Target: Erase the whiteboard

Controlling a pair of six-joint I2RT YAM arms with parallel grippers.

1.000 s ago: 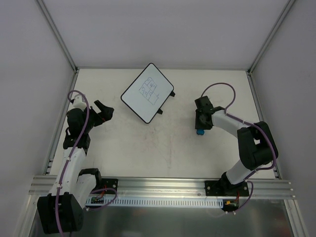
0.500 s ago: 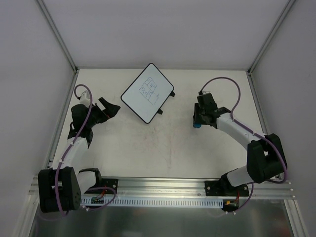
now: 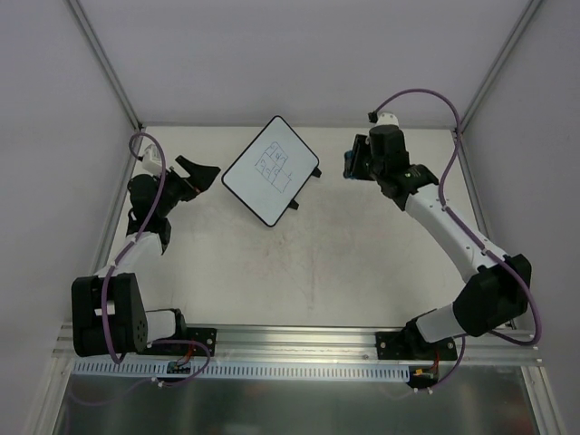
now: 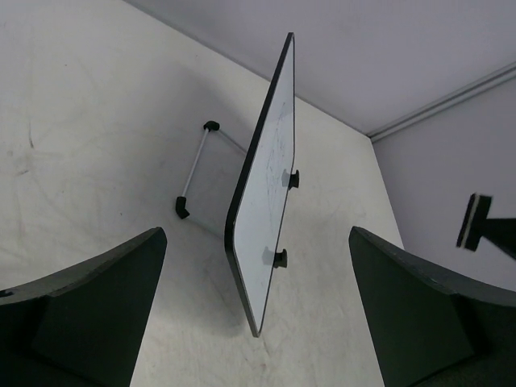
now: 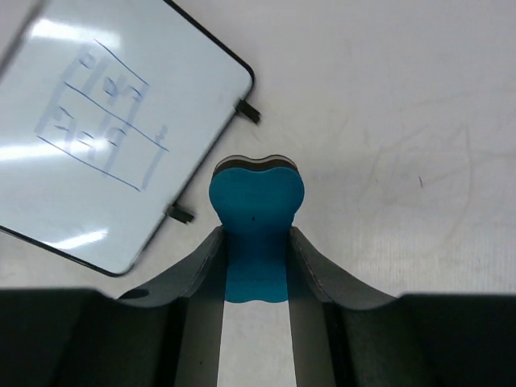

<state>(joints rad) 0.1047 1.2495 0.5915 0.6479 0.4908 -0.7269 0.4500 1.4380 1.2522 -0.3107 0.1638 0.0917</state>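
Right hand [image 5: 255, 235] grips blue eraser [image 5: 256, 197]; left hand [image 4: 256, 235] wide; whiteboard [image 3: 270, 169] on scuffed white table [image 3: 317, 263].

whiteboard [image 5: 121, 169] corner cropped at left edge, scribbles [image 5: 101, 121] blurred

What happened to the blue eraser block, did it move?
Yes. The blue eraser block, clamped in the right jaws, went toward the back wall, beside the still black-rimmed whiteboard.
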